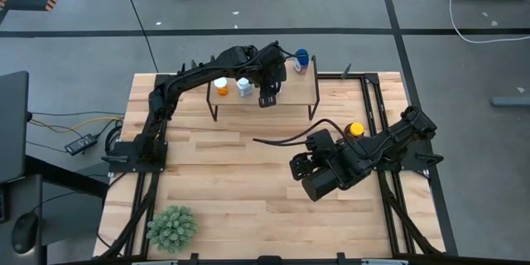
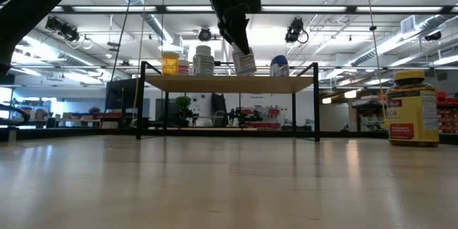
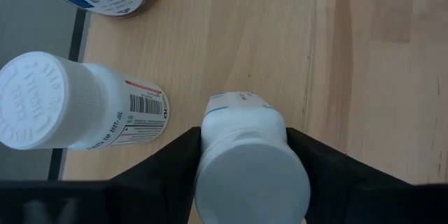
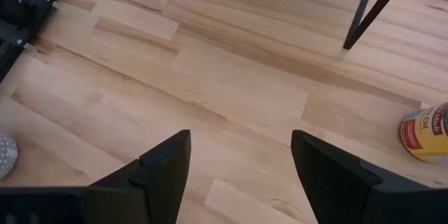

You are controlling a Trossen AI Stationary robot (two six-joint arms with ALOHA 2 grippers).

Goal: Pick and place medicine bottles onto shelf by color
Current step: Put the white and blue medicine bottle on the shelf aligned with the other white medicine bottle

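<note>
The shelf (image 1: 290, 93) stands at the table's far side. On it are an orange bottle (image 1: 220, 87), a white bottle (image 1: 243, 88) and, at its far right, a blue-capped bottle (image 2: 279, 65). My left gripper (image 1: 267, 98) reaches over the shelf, shut on another white bottle (image 2: 245, 62) that is tilted at the shelf top. A large amber bottle with a yellow cap (image 1: 354, 130) stands on the table to the right. My right gripper (image 1: 298, 166) hovers open over the table's middle right, with nothing between its fingers. My left gripper pinches the white bottle between its two fingers on opposite sides of its upper part (image 3: 210, 131), by the cap. The fingers slant down from above. The bottle hangs tilted below them; whether its lower edge (image 2: 249, 72) touches the shelf board, I cannot tell.
A green spiky plant (image 1: 172, 226) sits at the table's near left corner. The left wrist view shows the standing white bottle (image 3: 77, 105) close beside the held one. Bare board lies at the shelf's right half, and bare tabletop between shelf and near edge.
</note>
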